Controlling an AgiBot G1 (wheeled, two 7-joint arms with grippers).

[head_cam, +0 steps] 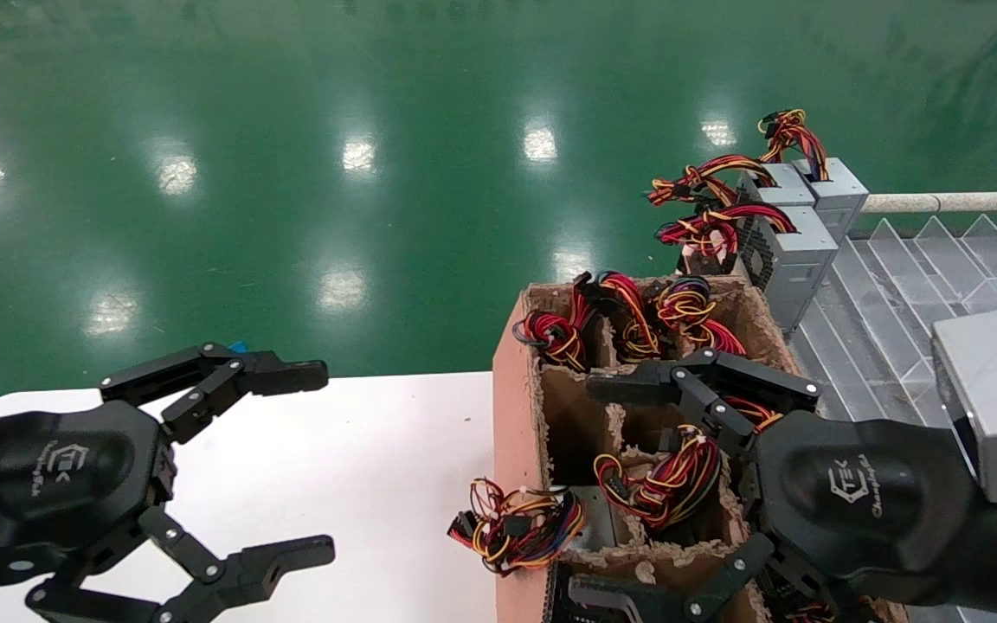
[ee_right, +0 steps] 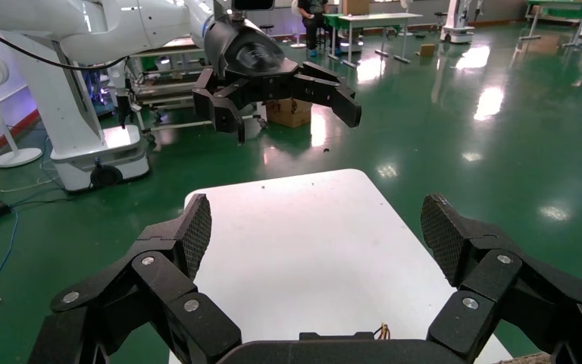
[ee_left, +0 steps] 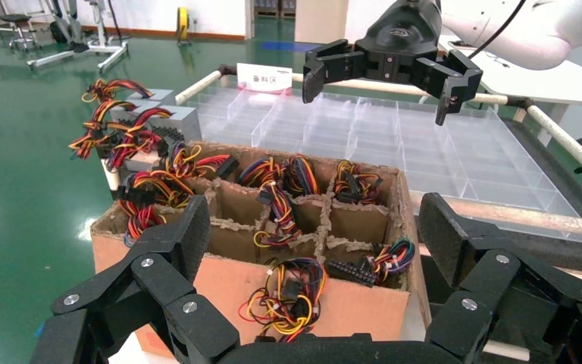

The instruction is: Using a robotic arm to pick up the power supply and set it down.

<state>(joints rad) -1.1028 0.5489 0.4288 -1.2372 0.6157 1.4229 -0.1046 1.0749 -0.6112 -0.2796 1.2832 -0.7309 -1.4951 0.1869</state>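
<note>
Head view first: counts two grippers, left gripper (head_cam: 317, 459) spread wide and empty above the white table (head_cam: 360, 450), right gripper (head_cam: 598, 489) equally wide and empty over the cardboard carton (head_cam: 511, 407) of pulp-walled compartments. Shows one white logo on each black shell, lettering too small to read. Finds three power supplies (head_cam: 793, 251) standing together past the carton's far end, at the edge of the clear divided tray (head_cam: 897, 285), well apart from both grippers, each with red, yellow and orange wires. Adds at least four wire bundles in the carton and one wire bundle (head_cam: 516, 528) hanging over the carton's side. Left wrist view next: same wide left fingers (ee_left: 189, 235), the carton beyond, three power supplies showing, a white card (ee_left: 261, 77) with dark writing, unreadable. Right wrist view last: wide right fingers (ee_right: 193, 227) facing the table, left gripper farther off.
</note>
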